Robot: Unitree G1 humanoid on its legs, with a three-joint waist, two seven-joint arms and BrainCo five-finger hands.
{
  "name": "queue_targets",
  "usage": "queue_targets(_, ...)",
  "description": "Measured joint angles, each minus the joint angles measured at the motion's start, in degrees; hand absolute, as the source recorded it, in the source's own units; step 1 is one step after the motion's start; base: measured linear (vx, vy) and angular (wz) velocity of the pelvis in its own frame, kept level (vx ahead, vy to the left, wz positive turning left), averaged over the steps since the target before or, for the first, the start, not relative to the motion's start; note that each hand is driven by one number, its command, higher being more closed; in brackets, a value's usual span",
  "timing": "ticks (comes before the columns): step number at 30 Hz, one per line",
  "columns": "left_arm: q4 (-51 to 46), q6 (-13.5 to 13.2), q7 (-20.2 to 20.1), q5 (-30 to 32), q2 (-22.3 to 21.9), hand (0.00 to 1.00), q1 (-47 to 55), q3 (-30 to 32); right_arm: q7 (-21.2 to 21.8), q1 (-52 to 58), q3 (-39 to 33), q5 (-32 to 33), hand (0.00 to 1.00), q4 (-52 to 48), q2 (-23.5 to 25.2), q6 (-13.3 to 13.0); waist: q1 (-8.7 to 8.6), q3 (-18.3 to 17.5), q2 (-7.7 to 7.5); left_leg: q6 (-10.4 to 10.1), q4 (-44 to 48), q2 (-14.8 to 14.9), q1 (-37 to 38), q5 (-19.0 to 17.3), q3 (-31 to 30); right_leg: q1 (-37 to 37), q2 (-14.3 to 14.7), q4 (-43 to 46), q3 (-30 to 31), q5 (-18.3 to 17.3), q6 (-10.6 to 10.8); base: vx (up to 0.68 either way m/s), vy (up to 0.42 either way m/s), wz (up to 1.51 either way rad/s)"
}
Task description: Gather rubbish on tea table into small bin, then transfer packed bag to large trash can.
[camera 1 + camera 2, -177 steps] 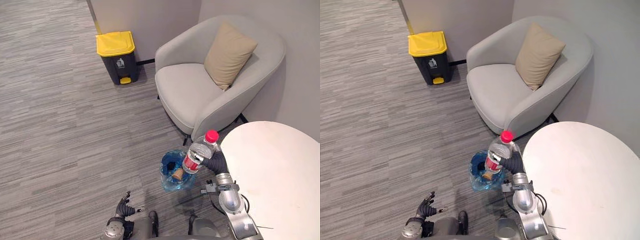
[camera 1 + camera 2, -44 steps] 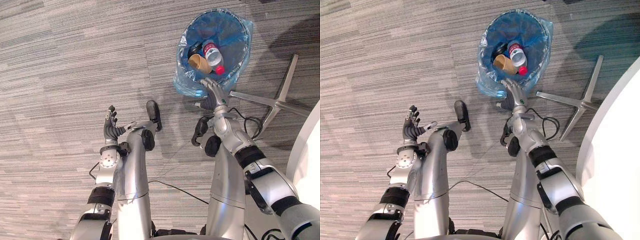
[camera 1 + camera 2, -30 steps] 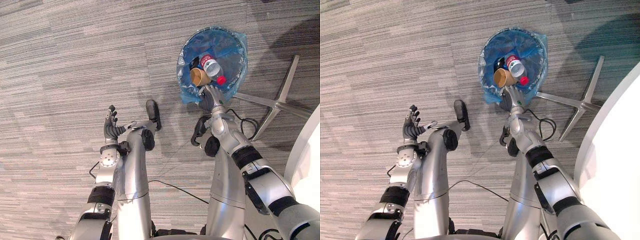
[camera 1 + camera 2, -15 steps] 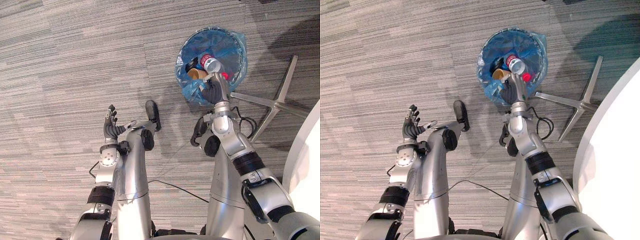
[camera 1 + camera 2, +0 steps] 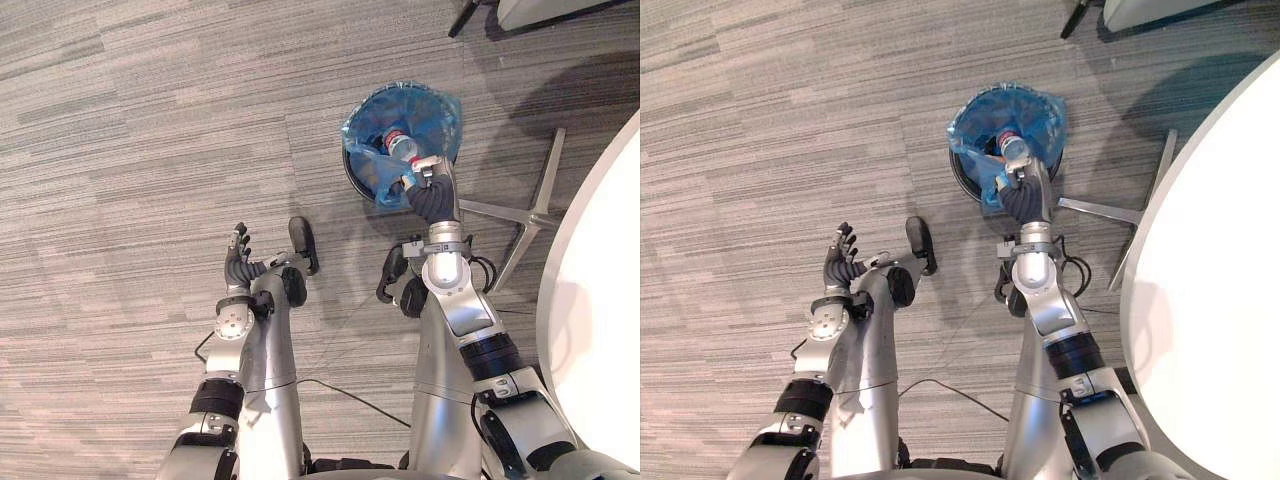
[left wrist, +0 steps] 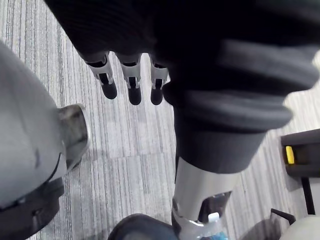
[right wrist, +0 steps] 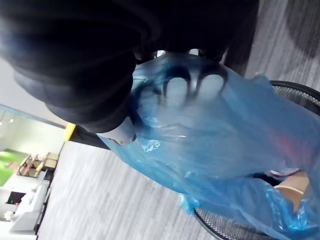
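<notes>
The small black mesh bin (image 5: 354, 176) stands on the carpet in front of me, lined with a blue bag (image 5: 432, 112). Inside the bag lie a clear bottle with a red label (image 5: 397, 143) and a paper cup (image 7: 295, 192). My right hand (image 5: 426, 192) is at the bag's near edge, its fingers (image 7: 176, 86) curled into the blue plastic. The bag's rim is pulled off the bin on that side, so the mesh rim (image 5: 965, 181) shows. My left hand (image 5: 238, 262) hangs low at my left side with fingers (image 6: 131, 85) straight and holds nothing.
The white round tea table (image 5: 605, 300) fills the right edge, with its metal foot (image 5: 542, 195) on the floor beside the bin. An armchair's corner (image 5: 545, 8) shows at the top right. Grey carpet (image 5: 150, 150) lies open to the left.
My right hand has curled into the bag's near edge and drawn it together, so the mouth is narrower and the mesh rim is bared. The camera has shifted. The left hand is lower, still open.
</notes>
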Motion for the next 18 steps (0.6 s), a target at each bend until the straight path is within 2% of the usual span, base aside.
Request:
queue_targets(3, -0.03, 0.18, -0.02, 0.02, -0.73, 0.00, 1.94, -0.02, 1.18, 4.20, 0.98, 3.28, 1.00, -3.99, 2.48, -1.04, -0.21, 0.00, -0.21, -0.92, -4.55, -0.28, 7.43, 0.40, 0.44, 7.29, 0.60, -4.64, -0.46, 0.78, 0.01, 0.03, -0.033, -0.01)
queue_targets(6, -0.02, 0.22, -0.13, 0.02, -1.01, 0.00, 6.04, -1.36, 2.81, 9.24, 2.68, 5.74, 1.00, -7.68, 3.77, -1.13, -1.36, -0.26, -0.69, -1.16, -8.58, -0.30, 15.19, 0.32, 1.57, 15.26, 0.84, -9.44, -1.10, 1.43, 0.65, 0.05, -0.016, 0.01)
queue_targets(8, 0.12, 0.29, -0.33, 0.02, -1.64, 0.00, 8.23, -2.18, 3.69, 12.95, 3.32, 6.40, 1.00, -10.25, 3.91, -1.43, -1.48, -0.60, -1.34, -0.99, -10.53, -0.32, 19.76, 0.35, 2.01, 20.18, 1.40, -12.56, -1.17, 1.88, 1.38, 0.09, 0.004, -0.06)
queue_targets(10, 0.19, 0.28, -1.24, 0.02, -1.85, 0.00, 10.92, -2.69, 4.88, 15.97, 4.30, 7.54, 1.00, -11.33, 4.72, -2.19, -1.51, -1.62, -3.01, -0.74, -13.08, -0.40, 25.93, 0.43, 3.21, 26.64, 1.74, -16.34, -1.18, 2.30, 1.97, 0.11, 0.015, -0.04)
queue_targets(11, 0.20, 0.28, -1.27, 0.02, -1.82, 0.00, 11.48, -2.83, 5.26, 16.64, 4.56, 7.58, 1.00, -11.83, 4.90, -2.24, -1.49, -1.93, -3.35, -0.71, -13.75, -0.47, 27.27, 0.41, 3.37, 28.13, 1.82, -17.31, -1.27, 2.41, 2.15, 0.09, 0.014, 0.02)
queue_targets(16, 1.47, 0.25, -1.48, 0.03, -1.44, 0.00, 16.93, -4.92, 8.84, 22.56, 6.50, 8.00, 1.00, -14.59, 5.66, -3.33, -1.51, -6.34, -6.06, -0.99, -20.61, -1.74, 38.07, 0.62, 4.76, 38.99, 2.27, -25.32, -1.30, 3.43, 3.42, 0.13, 0.015, 0.01)
queue_targets(18, 2.88, 0.20, -2.20, 0.05, -0.51, 0.00, 18.65, -7.17, 9.86, 24.27, 6.44, 8.00, 1.00, -14.11, 5.45, -3.38, -1.82, -9.05, -5.99, -1.26, -23.82, -2.49, 41.06, 1.44, 5.16, 41.80, 2.53, -29.07, -1.15, 4.65, 3.56, 0.16, 0.026, -0.06)
